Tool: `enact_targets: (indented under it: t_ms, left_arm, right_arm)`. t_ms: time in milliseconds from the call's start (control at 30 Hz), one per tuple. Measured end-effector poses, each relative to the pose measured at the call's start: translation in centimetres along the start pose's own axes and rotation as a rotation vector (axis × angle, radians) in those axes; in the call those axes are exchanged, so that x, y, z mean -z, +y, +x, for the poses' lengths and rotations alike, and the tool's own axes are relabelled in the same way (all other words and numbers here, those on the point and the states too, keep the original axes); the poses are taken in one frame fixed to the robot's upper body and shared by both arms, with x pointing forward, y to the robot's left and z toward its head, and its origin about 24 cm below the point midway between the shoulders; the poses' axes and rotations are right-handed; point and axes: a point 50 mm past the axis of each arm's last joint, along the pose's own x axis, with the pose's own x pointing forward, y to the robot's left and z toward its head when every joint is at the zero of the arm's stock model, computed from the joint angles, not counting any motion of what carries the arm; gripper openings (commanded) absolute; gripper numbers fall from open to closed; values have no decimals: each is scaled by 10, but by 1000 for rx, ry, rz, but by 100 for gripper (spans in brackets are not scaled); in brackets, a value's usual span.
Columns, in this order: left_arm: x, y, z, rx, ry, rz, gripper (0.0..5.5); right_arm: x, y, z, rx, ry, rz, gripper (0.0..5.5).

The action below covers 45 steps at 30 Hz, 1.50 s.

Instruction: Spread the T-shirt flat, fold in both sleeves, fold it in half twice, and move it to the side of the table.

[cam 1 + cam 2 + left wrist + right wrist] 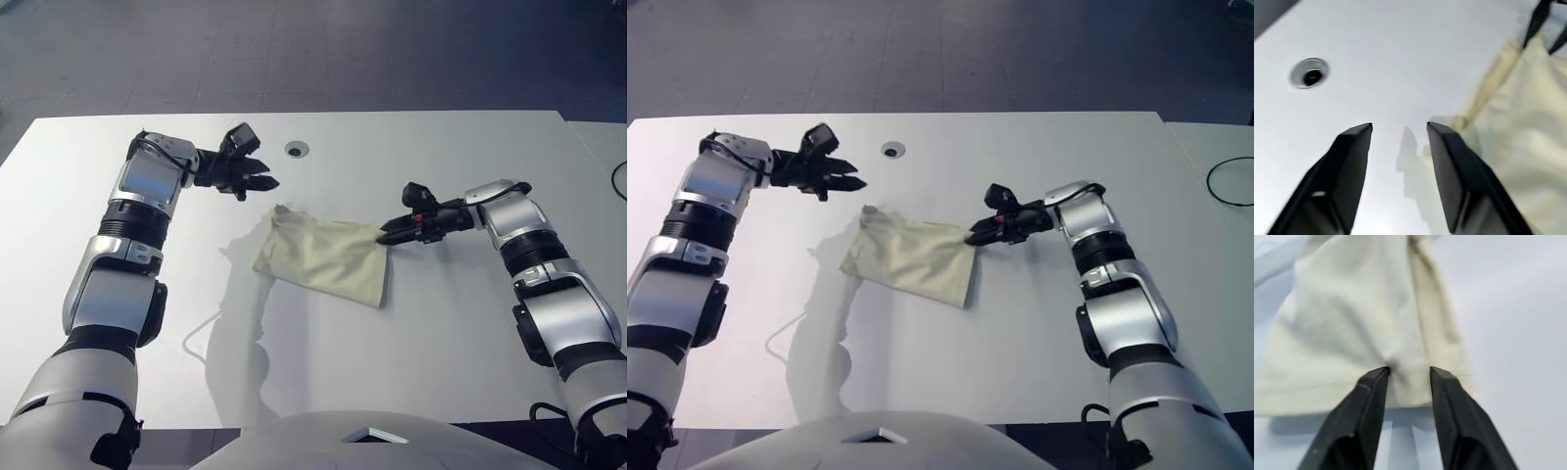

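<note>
One T-shirt (323, 257), pale yellow, lies about in the middle of the white tabletop (470, 323). It is already a small, thick packet of roughly four sides. Its long axis runs from left to right and is a little turned, so the left end sits somewhat farther than the near right corner. The surface is mostly smooth, with soft creases. At the far left corner a small tip of cloth stands out, and a rolled hem runs along the far edge.

The right gripper (384, 235) is at the far right corner of the packet and comes in from the right. It is clenched on the hem: the cloth puckers between its two fingers (1371, 396), and a thin shadow under that edge suggests it is slightly lifted. From this gripper the whole packet lies to the left.

The left gripper (263, 181) is released, with its fingers apart. It hangs above bare tabletop just beyond the far left corner and touches no cloth. The right arm is therefore the nearer one.

I judge the folding is done, and moving the packet aside remains. A pull by one corner could open the layers.

Farther away, a round cable hole (296, 149) sits in the tabletop.
</note>
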Motion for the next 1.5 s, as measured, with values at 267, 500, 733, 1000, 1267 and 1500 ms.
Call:
enact_targets:
  t_ms: [267, 500, 733, 1000, 1267, 1500]
  left_arm:
    - [1, -4, -25, -219, -159, -26, 398]
    - [10, -21, -31, -412, -273, -184, 512]
    - [15, -19, -27, -436, -269, -235, 540]
    - [16, -19, -19, -394, -240, -234, 540]
    - [10, -17, -18, -390, -248, -218, 540]
    - [9, -14, -18, -405, -247, -220, 540]
  right_arm:
    - [-49, 4, 7, 156, -224, -139, 338]
    - [-88, 52, 51, -31, -427, -209, 448]
    - [-45, 54, 69, -220, -351, -33, 539]
    - [-30, 57, 72, -267, -340, -4, 539]
    - [8, 51, 82, -172, -256, -40, 539]
    - [38, 14, 51, 315, -292, -42, 539]
